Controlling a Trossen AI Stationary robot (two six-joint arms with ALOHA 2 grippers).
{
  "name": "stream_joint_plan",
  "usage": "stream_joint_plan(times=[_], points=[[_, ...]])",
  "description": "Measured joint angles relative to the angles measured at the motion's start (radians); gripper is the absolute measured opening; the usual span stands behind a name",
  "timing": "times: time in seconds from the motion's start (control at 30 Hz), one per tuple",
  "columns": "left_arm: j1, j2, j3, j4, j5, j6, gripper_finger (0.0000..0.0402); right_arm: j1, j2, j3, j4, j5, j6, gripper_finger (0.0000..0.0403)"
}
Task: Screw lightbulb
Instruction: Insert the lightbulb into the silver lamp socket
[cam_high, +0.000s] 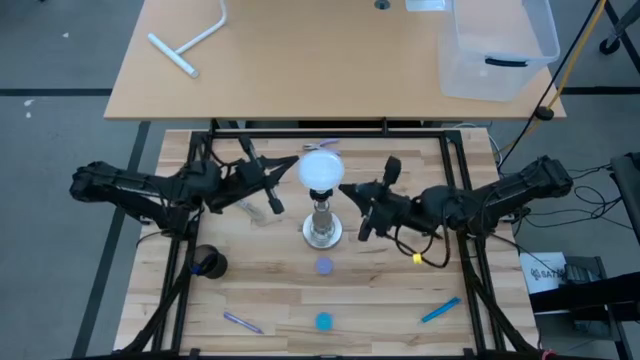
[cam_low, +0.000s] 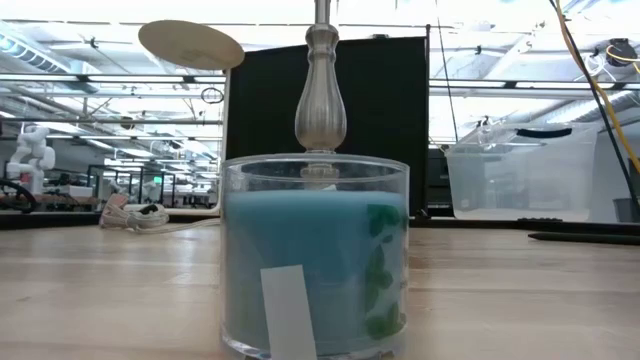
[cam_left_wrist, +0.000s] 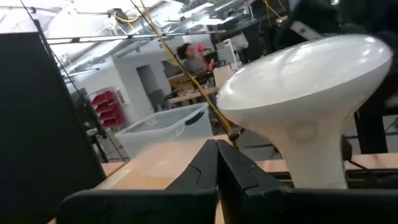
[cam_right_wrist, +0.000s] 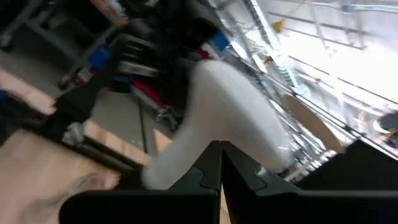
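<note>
High view: lightbulb (cam_high: 321, 169) is seated on top of the silvery stand (cam_high: 322, 226) at mid-bench (cam_high: 400, 300). Left gripper (cam_high: 284, 163) is placed just left of the globe, right gripper (cam_high: 350, 190) just right of the stand's top; neither is seen gripping anything. Jaws on both are shown pressed together in the wrist views, with the white bulb (cam_left_wrist: 311, 106) close ahead of the left gripper (cam_left_wrist: 216, 163) and the right gripper (cam_right_wrist: 221, 163). A blue candle jar (cam_low: 315, 255) fills the low view, stand post (cam_low: 320, 95) behind it.
</note>
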Motion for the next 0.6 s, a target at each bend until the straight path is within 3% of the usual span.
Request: stream_joint_plan(times=[0.17,0.27,0.43,0.6], points=[[-0.025,-0.037,0.0,0.013,0.006,0.04,0.0,0.006,0.002,0.0,-0.052,0.081,0.012,0.0],[-0.055,-0.054,0.001,0.042,0.06,0.059,0.0,-0.016,0.002,0.0,-0.044,0.138,-0.008,0.0],[-0.1,-0.048,0.001,0.057,0.163,0.081,0.0,-0.069,0.002,0.0,0.019,0.15,-0.038,0.0],[-0.101,-0.033,0.001,0.057,0.17,0.07,0.0,-0.106,0.001,0.0,0.1,0.135,-0.09,0.0]])
